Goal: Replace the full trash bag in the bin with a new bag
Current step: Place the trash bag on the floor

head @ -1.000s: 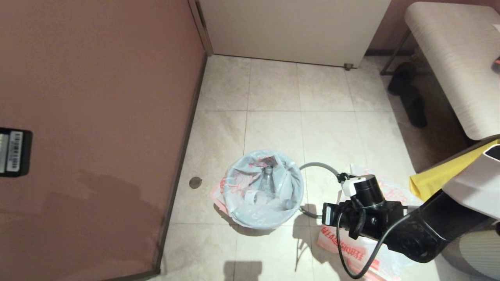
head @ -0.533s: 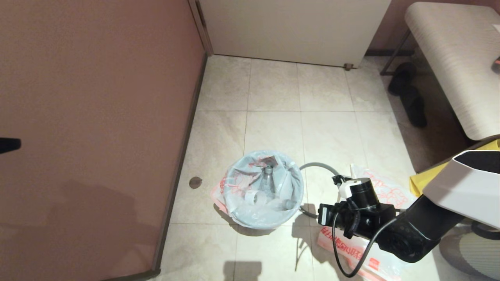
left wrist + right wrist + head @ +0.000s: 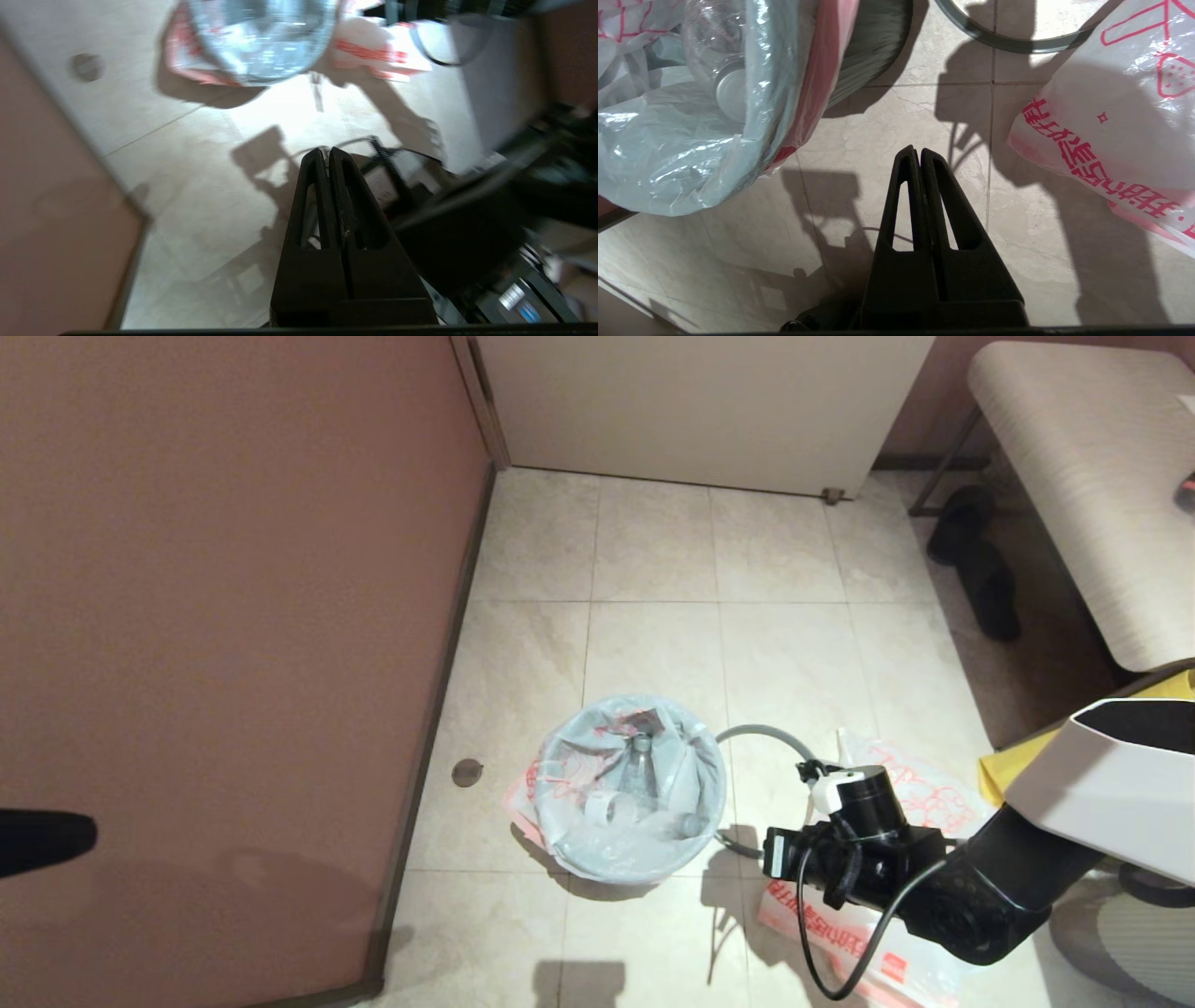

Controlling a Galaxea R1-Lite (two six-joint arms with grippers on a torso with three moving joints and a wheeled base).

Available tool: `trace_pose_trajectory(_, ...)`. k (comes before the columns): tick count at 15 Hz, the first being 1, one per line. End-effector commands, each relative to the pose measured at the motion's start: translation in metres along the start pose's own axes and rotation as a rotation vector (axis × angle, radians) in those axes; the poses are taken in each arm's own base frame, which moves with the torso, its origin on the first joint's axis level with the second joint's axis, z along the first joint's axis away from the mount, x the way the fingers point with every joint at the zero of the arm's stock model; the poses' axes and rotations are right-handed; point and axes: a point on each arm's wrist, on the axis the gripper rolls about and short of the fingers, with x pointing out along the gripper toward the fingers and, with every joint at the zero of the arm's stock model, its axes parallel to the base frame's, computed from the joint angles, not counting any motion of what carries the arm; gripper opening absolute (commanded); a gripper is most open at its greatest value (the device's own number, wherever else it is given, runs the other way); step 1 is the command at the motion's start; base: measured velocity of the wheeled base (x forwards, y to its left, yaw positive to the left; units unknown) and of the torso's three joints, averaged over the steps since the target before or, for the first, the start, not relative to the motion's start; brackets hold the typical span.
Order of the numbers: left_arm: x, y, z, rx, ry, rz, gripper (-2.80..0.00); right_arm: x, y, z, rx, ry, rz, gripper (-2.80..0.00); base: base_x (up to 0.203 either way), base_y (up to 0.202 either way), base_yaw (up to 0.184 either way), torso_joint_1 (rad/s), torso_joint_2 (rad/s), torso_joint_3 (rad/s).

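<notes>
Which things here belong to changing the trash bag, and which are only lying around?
Belong to the job:
- full trash bag, lining the bin
- new bag, flat on the floor
- grey ring rim, off the bin

Lying about:
- black shoes
- yellow bag
- floor drain

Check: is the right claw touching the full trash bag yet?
Apart. In the right wrist view, the shut right claw hangs empty over bare tile, a clear strip of floor between its tips and the full trash bag in the bin.

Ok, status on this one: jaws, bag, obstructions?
Both grippers shut, empty: left, right. Full bag in bin. New bag on floor beside. Nothing blocking.
</notes>
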Motion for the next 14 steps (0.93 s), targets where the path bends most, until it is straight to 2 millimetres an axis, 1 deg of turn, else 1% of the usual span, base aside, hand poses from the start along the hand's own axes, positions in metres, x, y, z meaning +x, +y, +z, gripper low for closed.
trace_pose_trajectory(1,-0.003,-0.004,-0.004,0.063,0.015,-0.164,-2.80,0.000,-0.003,0.002,0.010,-0.008,-0.006,-2.80,0.000,0.000,0.000,0.000,0.00,0.000)
trace_pose_trajectory(3,-0.003,-0.005,-0.006,0.123,0.018,-0.210,-2.80,0.001,-0.006,0.003,0.014,-0.007,-0.011,-2.80,0.000,0.000,0.000,0.000,0.00,0.000)
trace_pose_trajectory(5,-0.008,-0.003,-0.014,0.099,0.012,-0.211,-2.80,0.004,-0.008,0.002,0.018,-0.003,-0.018,-2.80,0.000,0.000,0.000,0.000,0.00,0.000)
trace_pose_trajectory(6,-0.009,-0.002,-0.023,0.086,0.011,-0.199,-2.80,0.005,-0.009,0.001,0.017,-0.001,-0.019,-2.80,0.000,0.000,0.000,0.000,0.00,0.000)
trace_pose_trajectory(8,-0.018,0.002,-0.041,0.064,-0.043,-0.149,-2.80,0.007,-0.010,0.000,0.018,0.001,-0.025,-2.80,0.000,0.000,0.000,0.000,0.00,0.000)
trace_pose_trajectory(10,-0.032,0.002,-0.057,0.055,-0.108,-0.061,-2.80,0.009,-0.010,0.000,0.018,-0.007,-0.021,-2.80,0.000,0.000,0.000,0.000,0.00,0.000)
trace_pose_trajectory(12,-0.036,-0.003,-0.077,0.068,-0.127,0.011,-2.80,0.009,-0.011,0.000,0.018,-0.009,-0.022,-2.80,0.000,0.000,0.000,0.000,0.00,0.000)
trace_pose_trajectory(14,-0.034,-0.013,-0.096,0.085,-0.133,0.104,-2.80,0.009,-0.011,0.000,0.017,-0.010,-0.023,-2.80,0.000,0.000,0.000,0.000,0.00,0.000)
